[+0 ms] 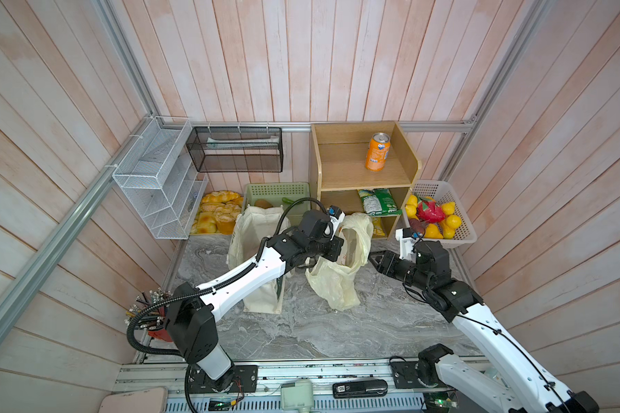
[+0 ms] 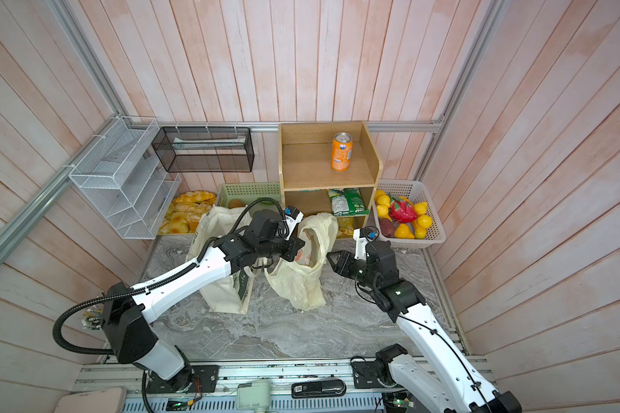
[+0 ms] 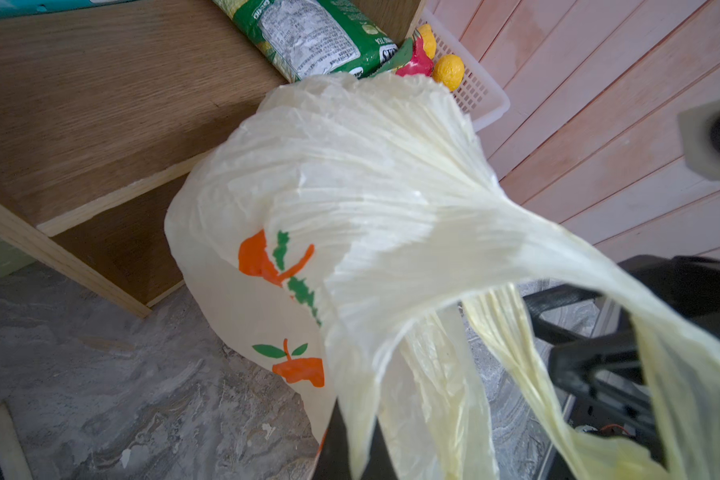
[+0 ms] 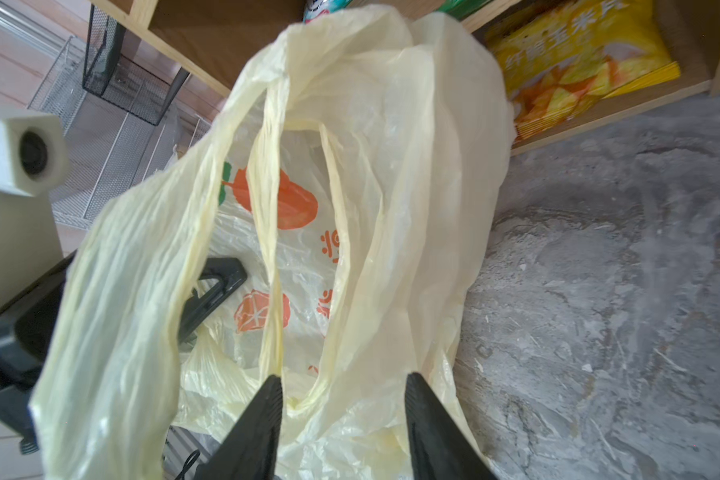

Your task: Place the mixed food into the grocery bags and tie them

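The left hand [image 3: 355, 451] is clamped shut on the gathered rim of the plastic bag [image 1: 337, 286]. The right hand [image 4: 344, 395] stands apart and grips nothing; one bag handle loop [image 4: 308, 395] ends between its fingers [image 4: 262, 419]. The plastic bag sits on the counter [image 1: 337, 332] between both hands, beside the canvas tote [image 1: 262, 296].

odds and ends around the marble bench [image 1: 337, 329]
a wooden shelf [image 1: 407, 153] stands at 12 o'clock, with an upright orange soda can [image 1: 377, 152] on its top deck, a green snack packet [image 1: 378, 202] on the middle one and a yellow snack packet [image 4: 578, 62] on the lowest; at 2 o'clock a white basket [image 1: 460, 237] holds yellow fruit and a red dragon fruit [image 1: 431, 211]; at 11 o'clock sit a green crate [image 1: 276, 187] and bread loaves [image 1: 215, 214]; a white wire rack [image 1: 158, 178] and a black mesh basket [image 1: 235, 150] hang on the walls; a cup of pencils [image 1: 151, 311] stands at 8 o'clock.
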Robot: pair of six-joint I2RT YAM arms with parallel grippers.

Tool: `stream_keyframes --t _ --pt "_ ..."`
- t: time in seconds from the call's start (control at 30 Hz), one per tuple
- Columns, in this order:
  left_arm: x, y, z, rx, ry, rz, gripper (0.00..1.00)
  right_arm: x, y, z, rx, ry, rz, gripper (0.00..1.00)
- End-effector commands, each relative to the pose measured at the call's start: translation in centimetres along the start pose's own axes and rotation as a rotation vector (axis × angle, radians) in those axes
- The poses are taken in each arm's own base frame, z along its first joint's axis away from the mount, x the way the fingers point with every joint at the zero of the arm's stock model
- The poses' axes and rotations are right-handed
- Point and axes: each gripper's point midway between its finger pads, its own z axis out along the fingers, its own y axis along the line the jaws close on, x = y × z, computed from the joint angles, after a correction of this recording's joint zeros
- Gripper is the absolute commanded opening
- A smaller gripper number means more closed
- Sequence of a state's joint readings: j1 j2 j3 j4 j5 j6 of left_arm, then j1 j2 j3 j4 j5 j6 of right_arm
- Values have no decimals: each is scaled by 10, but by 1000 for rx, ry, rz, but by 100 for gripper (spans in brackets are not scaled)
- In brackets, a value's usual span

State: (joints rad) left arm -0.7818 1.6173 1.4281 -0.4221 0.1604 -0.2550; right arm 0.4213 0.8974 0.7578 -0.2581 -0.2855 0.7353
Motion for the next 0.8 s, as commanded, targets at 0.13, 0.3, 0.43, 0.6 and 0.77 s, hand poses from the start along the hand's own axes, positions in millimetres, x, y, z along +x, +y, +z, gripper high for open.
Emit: stream_keyframes --t 0.13,0.3,0.43,0.6,0.77 --pt "-13 -12 -26 39 -51 -19 0 11 20 29 -51 31 -18 58" --pt "-9 -15 -34 59 -56 -32 0 16 33 45 -65 51 -38 60" --pt "-7 -17 -40 66 -64 -39 0 17 26 60 -37 49 -39 55" --pt "1 3 -42 -4 -41 -53 0 13 21 64 -11 51 -79 11" --pt "-7 47 -70 -95 -80 -122 0 -4 -33 41 50 -1 4 0"
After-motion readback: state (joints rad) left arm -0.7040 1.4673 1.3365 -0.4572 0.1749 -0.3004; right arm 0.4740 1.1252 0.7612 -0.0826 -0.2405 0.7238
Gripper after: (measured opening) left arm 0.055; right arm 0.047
